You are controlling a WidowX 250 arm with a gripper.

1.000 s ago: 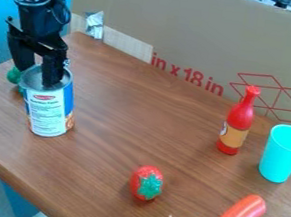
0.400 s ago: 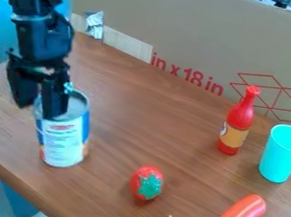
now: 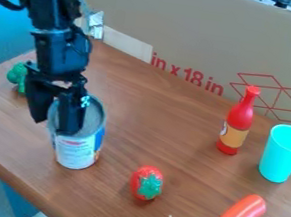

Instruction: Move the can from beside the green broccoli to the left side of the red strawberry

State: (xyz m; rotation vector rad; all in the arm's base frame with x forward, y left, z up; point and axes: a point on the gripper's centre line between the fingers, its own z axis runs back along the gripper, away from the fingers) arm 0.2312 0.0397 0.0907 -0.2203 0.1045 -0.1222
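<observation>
Since the table appears to support the can, the step, judged to be shifting it, calls for low, level travel. The gripper is at the can's mouth, fingers apart: one outside the wall, the other apparently inside the rim. No firm clamp is evident. Pressure is best kept low on the wall, as a high push could tip the can; a proper hold would need both fingers closed squarely across that wall. The red toy fruit, near the can, warrants clearance against a knock.
</observation>
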